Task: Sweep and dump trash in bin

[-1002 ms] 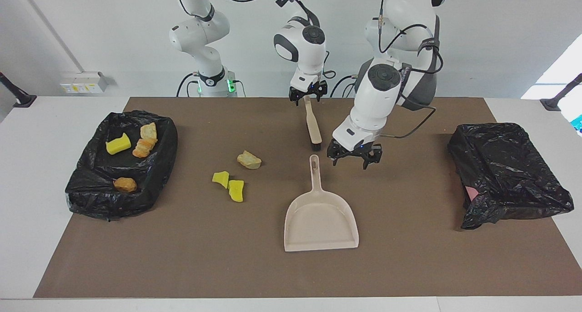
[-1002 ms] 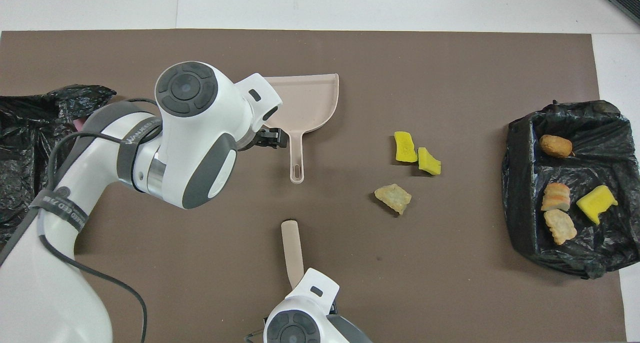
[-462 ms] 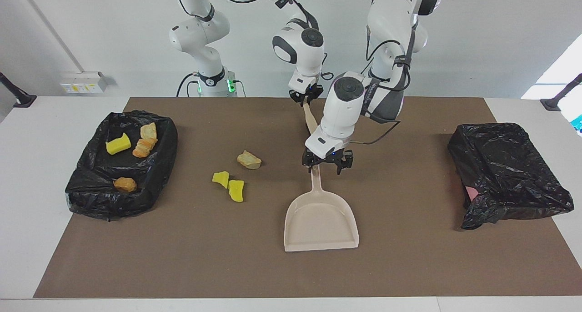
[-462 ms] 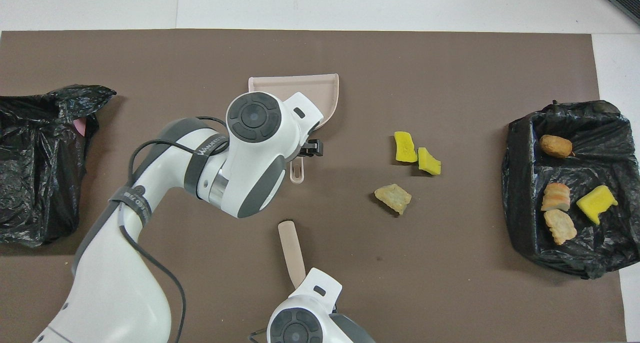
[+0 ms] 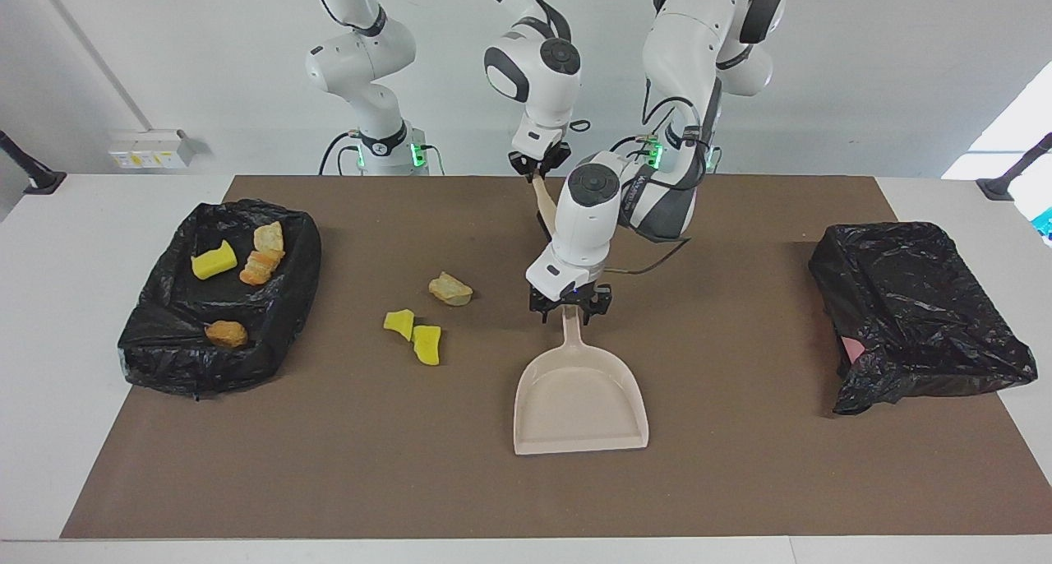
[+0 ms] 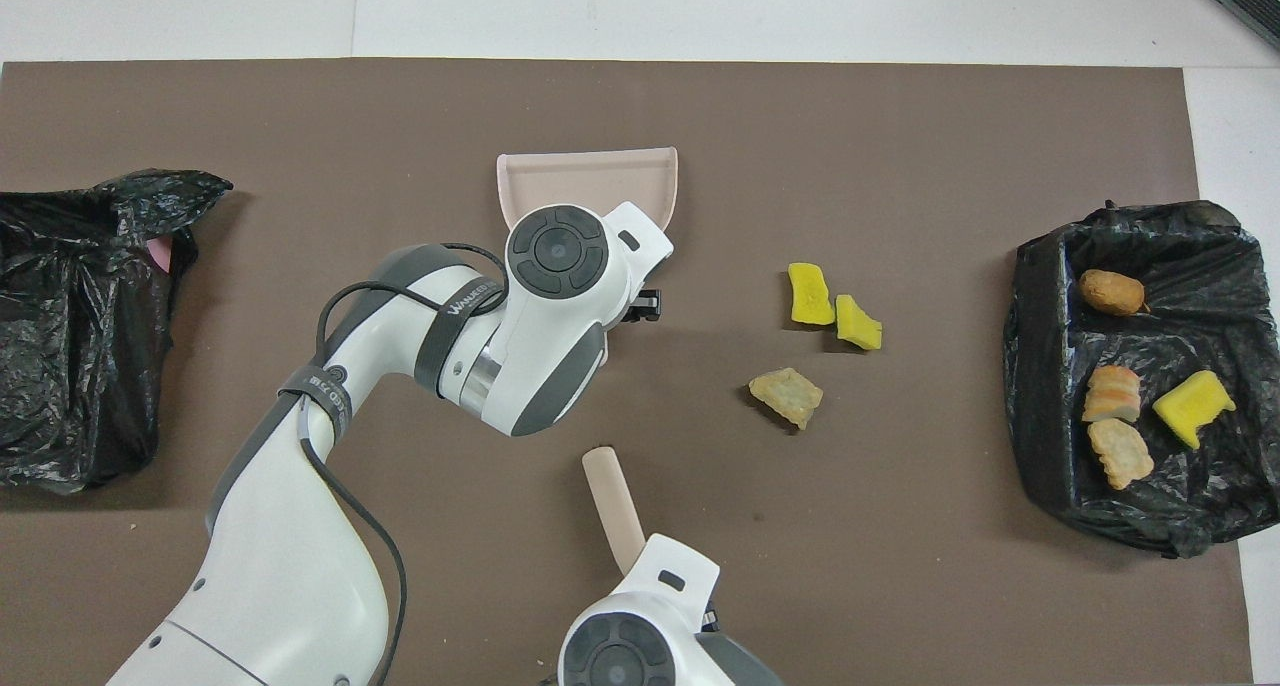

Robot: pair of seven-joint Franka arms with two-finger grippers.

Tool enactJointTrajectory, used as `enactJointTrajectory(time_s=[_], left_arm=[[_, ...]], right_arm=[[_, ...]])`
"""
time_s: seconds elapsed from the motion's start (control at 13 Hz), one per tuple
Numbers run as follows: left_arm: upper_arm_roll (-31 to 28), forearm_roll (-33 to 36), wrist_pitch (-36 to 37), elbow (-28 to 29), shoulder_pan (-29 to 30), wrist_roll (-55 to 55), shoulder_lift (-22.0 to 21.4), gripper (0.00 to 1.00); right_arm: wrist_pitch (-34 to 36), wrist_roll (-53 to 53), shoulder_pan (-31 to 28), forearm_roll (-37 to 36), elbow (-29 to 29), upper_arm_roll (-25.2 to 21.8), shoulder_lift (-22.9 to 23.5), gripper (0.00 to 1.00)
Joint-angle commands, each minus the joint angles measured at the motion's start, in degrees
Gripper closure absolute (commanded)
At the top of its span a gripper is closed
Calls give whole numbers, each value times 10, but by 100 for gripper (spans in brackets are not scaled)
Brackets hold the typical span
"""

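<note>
Closing left gripper (image 5: 570, 311) over dustpan (image 5: 580, 399) handle, grip unconfirmed; a second ago it hovered beside. Right gripper (image 5: 540, 166), now clenched, lifts brush (image 6: 617, 508). Sweeping three lumps (image 5: 415, 334) next.

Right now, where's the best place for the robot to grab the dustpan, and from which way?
Probably by its long thin handle, coming straight down from above. The dustpan lies flat on the table, and the handle points toward the robots, narrow enough to fit between two fingers; the wide scoop isn't. The left gripper is already right at the handle's end.
</note>
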State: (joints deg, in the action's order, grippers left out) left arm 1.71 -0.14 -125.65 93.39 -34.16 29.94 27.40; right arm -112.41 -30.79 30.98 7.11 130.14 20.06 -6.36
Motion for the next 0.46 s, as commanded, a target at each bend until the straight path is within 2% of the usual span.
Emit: enactJointTrajectory(time_s=[0.0, 0.15, 0.31, 0.39], left_arm=[[-6, 15, 17, -17, -4, 9, 2, 32], [-6, 20, 17, -18, -2, 8, 2, 37], [-6, 21, 21, -18, -1, 7, 1, 99], [-6, 21, 22, -18, 0, 6, 1, 100]], right_arm=[[42, 28, -50, -6, 16, 0, -72, 100], [42, 16, -99, -23, 16, 0, -73, 100], [51, -3, -129, -42, 13, -1, -86, 100], [52, -1, -155, -55, 13, -1, -90, 100]])
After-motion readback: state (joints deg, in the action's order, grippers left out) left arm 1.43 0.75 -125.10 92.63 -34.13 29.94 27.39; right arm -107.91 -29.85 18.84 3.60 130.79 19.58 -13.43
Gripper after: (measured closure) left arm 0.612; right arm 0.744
